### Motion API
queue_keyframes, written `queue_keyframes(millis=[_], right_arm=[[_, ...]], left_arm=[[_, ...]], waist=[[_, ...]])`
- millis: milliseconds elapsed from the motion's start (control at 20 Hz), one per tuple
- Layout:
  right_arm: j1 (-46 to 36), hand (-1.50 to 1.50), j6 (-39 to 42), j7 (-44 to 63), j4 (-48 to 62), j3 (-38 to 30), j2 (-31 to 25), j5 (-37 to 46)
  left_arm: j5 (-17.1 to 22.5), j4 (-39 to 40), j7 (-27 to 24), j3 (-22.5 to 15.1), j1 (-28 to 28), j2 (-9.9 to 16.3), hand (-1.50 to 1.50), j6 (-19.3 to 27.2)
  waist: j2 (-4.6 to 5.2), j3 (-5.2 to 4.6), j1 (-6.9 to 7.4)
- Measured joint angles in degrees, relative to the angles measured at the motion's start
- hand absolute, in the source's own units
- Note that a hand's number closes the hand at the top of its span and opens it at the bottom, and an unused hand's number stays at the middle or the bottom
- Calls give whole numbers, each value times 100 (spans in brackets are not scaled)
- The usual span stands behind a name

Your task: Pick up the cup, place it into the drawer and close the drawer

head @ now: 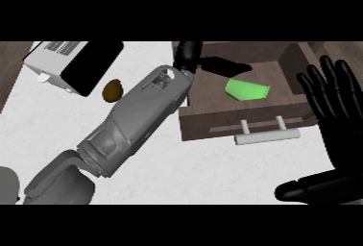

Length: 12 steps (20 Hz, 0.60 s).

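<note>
Although the white counter (212, 168) takes up most of what I see, the open wooden drawer (212, 126) at the upper right is where things are happening. The left forearm (135, 125) stretches diagonally across the counter, and the left hand (223, 66) hangs over the drawer's back corner, fingers fairly straight and holding nothing. The right hand (333, 105) rests spread at the right edge, fingers up. A black and white appliance (74, 65) stands at the upper left, well apart from the drawer. The green cup (247, 90) lies on its side on the drawer floor, just below the left hand and apart from it, so I judge the placing done and the closing left. The pale handle (266, 137) juts from the drawer front toward me. A small brown object (112, 91) sits beside the forearm. The risk I see is the left hand being inside when the drawer gets pushed, jamming against the frame; a push off the handle's centre might also skew the drawer.
</note>
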Motion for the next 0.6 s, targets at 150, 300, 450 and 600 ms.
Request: queue_keyframes(millis=[150,300,450,600], right_arm=[[38,-150,102,-1,48,-85,-45,-188],[133,-150,170,146,-75,-156,-105,-425],[159,150,261,147,-57,-289,-202,-568],[262,150,430,112,-137,-334,-336,-591]], left_arm=[[244,-159,-205,113,-30,0,-150,-108],[483,-382,-484,188,75,0,-150,-191],[649,-523,-493,340,49,0,-150,-298],[684,-796,-419,493,231,106,-150,-368]], waist=[[-22,-1,91],[-54,-2,178],[-87,-3,321],[-131,-6,485]])
